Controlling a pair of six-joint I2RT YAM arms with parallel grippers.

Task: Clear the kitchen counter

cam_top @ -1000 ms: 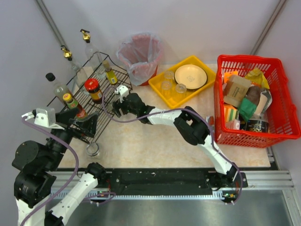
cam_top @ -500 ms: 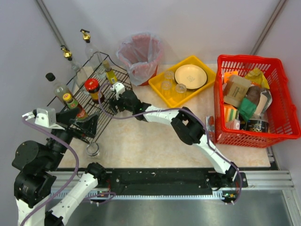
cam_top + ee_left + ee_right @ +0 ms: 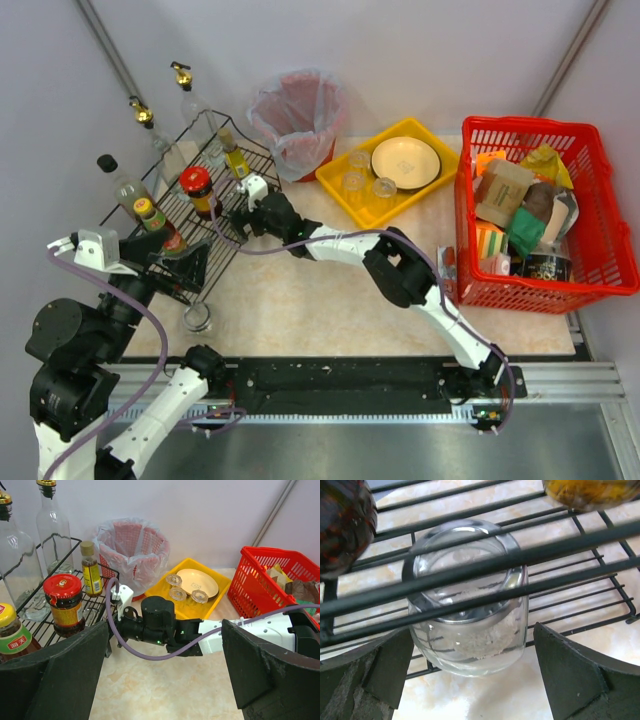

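- Counter (image 3: 330, 300): marbled top ahead of the arm bases, bearing everything below.
- Basket (image 3: 520, 290): red, full of groceries, at the counter's right end.
- Rack (image 3: 205, 225): black wire, at the left end, carrying bottles (image 3: 52, 527).
- Bin (image 3: 298, 115): pink-lined, at the back between rack and tray.
- Tray (image 3: 372, 212): yellow, holding a plate (image 3: 405, 162) and glasses (image 3: 355, 182).
- Right gripper (image 3: 472, 640): at the rack, jaws wide on either side of a jar, not clamping it.
- Left gripper (image 3: 165, 645): by the rack's near corner, jaws wide, nothing between them.
- Jar (image 3: 470, 625): clear glass, rack bars crossing in front.
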